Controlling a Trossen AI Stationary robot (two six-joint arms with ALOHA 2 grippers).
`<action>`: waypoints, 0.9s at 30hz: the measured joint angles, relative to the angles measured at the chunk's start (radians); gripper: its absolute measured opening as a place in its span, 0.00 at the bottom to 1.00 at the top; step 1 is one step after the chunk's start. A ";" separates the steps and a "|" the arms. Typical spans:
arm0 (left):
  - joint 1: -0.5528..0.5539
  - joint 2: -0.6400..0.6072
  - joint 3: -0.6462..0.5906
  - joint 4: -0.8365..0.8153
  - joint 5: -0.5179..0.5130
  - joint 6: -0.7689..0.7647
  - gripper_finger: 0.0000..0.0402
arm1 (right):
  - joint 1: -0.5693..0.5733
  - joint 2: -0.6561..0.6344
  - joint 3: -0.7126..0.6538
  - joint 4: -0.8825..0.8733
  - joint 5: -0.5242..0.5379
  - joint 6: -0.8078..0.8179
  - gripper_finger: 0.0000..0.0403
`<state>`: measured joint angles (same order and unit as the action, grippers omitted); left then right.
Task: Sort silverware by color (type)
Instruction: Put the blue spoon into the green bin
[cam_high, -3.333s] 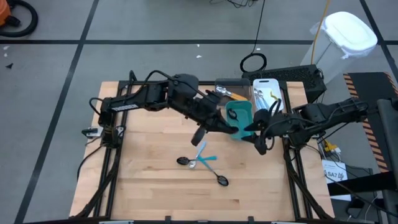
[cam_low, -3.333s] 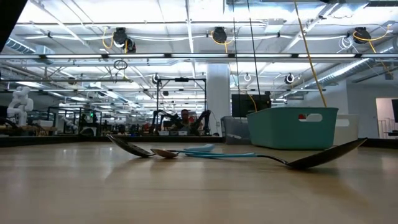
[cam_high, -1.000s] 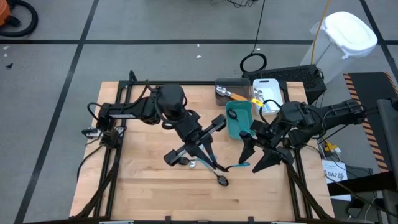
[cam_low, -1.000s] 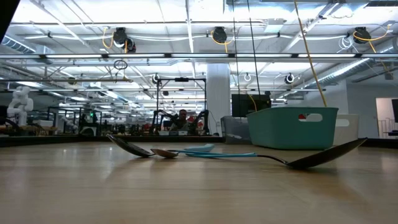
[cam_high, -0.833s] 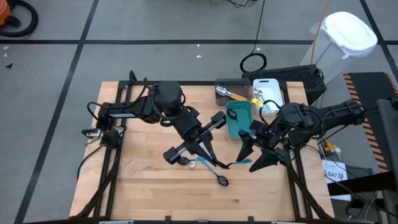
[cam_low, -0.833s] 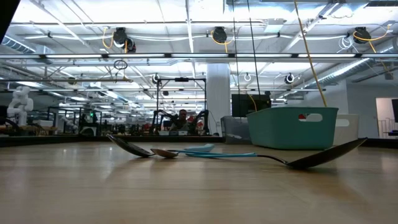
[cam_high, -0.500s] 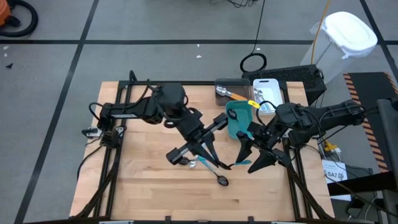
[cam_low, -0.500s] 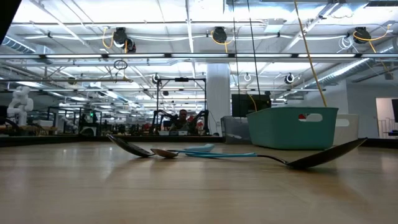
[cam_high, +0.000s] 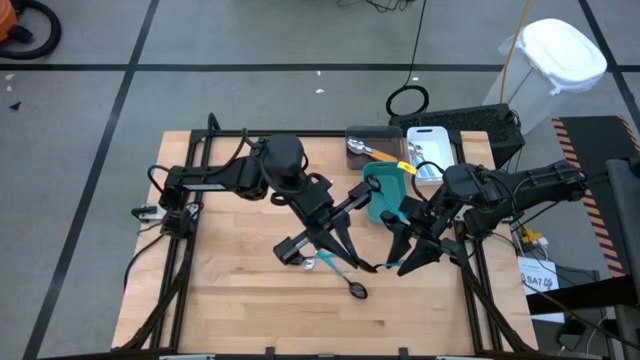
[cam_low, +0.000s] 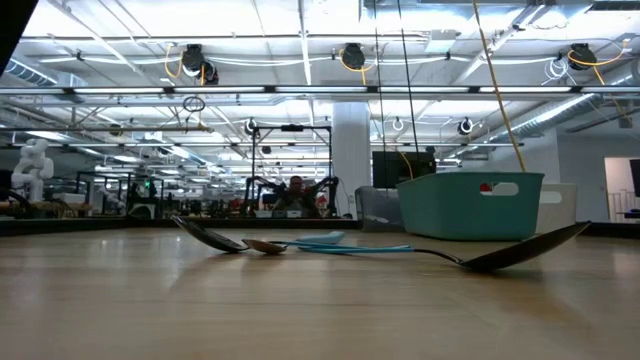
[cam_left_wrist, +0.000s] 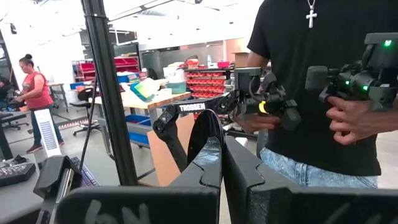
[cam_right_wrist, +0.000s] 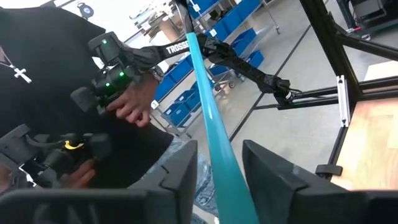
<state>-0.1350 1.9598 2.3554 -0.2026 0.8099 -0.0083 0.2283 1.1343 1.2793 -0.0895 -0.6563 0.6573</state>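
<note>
A light-blue-handled utensil (cam_high: 376, 266) hangs in the air over the table's right half, between my two grippers. My left gripper (cam_high: 352, 258) is shut on its dark head end. My right gripper (cam_high: 402, 262) faces it from the right. Its two fingers (cam_right_wrist: 181, 171) stand on either side of the blue handle (cam_right_wrist: 214, 137), a narrow gap showing on each side. On the wood lie two dark spoons and a silver one, all with light-blue handles. My left gripper pinches the utensil at its head end between its two fingers (cam_left_wrist: 208, 171). The dark spoon bowl (cam_left_wrist: 205, 134) sticks out past the fingertips. The fingers come about level from the table's left. The utensil is clear of the table, its handle reaching toward my right gripper.
A teal bin (cam_high: 386, 190) stands just behind the grippers. A gray bin (cam_high: 362, 138) with an orange-handled utensil (cam_high: 381, 154) and a white bin (cam_high: 430, 150) sit at the far right. A person (cam_left_wrist: 323, 93) with hand controllers stands beyond the table.
My right gripper's fingers have drawn closer together around the blue handle, while the gripper stays where it was. The utensils on the table have not moved.
</note>
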 joint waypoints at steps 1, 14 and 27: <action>0.000 0.000 0.000 0.000 0.001 -0.003 0.00 | 0.000 0.000 0.000 0.000 0.000 -0.002 0.28; -0.008 -0.001 0.001 -0.012 -0.116 -0.069 0.03 | 0.002 -0.003 0.001 -0.001 -0.022 -0.052 0.11; -0.023 -0.011 0.001 -0.043 -0.453 -0.138 0.43 | -0.001 -0.046 0.000 -0.096 0.034 -0.034 0.11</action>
<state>-0.1577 1.9486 2.3562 -0.2460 0.3569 -0.1460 0.2275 1.0882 1.2789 -0.1855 -0.6228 0.6231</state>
